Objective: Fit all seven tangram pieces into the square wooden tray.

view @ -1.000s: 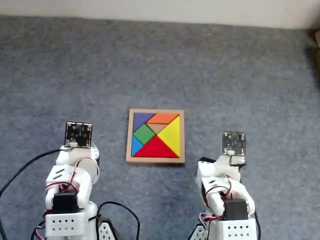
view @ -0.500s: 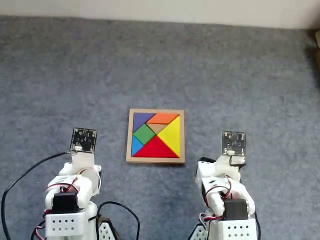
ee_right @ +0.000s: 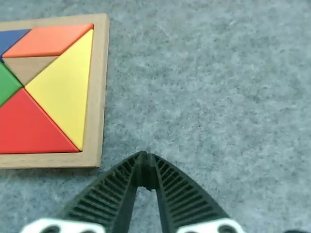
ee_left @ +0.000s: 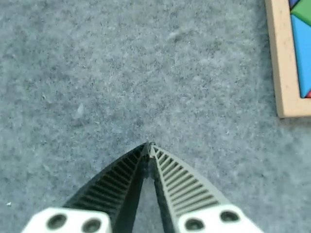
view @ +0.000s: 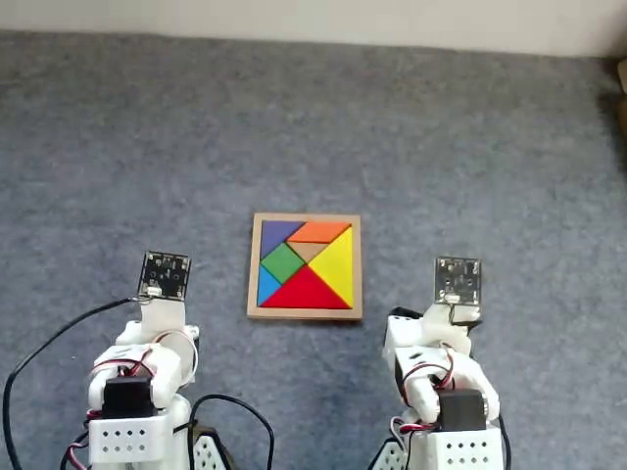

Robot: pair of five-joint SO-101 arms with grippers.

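Note:
The square wooden tray (view: 255, 264) lies in the middle of the grey carpet, holding coloured pieces: a red triangle (view: 310, 291), a yellow triangle (view: 337, 264), an orange piece (view: 319, 231), a green square (view: 282, 262), a purple piece (view: 277, 234), a blue triangle (view: 265, 285) and a small tan triangle (view: 311, 251). My left gripper (ee_left: 148, 145) is shut over bare carpet, apart from the tray's corner (ee_left: 286, 104). My right gripper (ee_right: 144, 162) is shut just off the tray's edge (ee_right: 99, 97), beside the yellow triangle (ee_right: 63, 87) and red triangle (ee_right: 29, 126).
Both arms sit folded near the front edge, the left arm (view: 147, 338) and the right arm (view: 441, 338) on either side of the tray. Grey carpet stretches open behind and around the tray. A pale wall edge runs along the far side.
The left arm has drawn back toward its base and a little to the right over the last second. The right arm and the tray stayed still.

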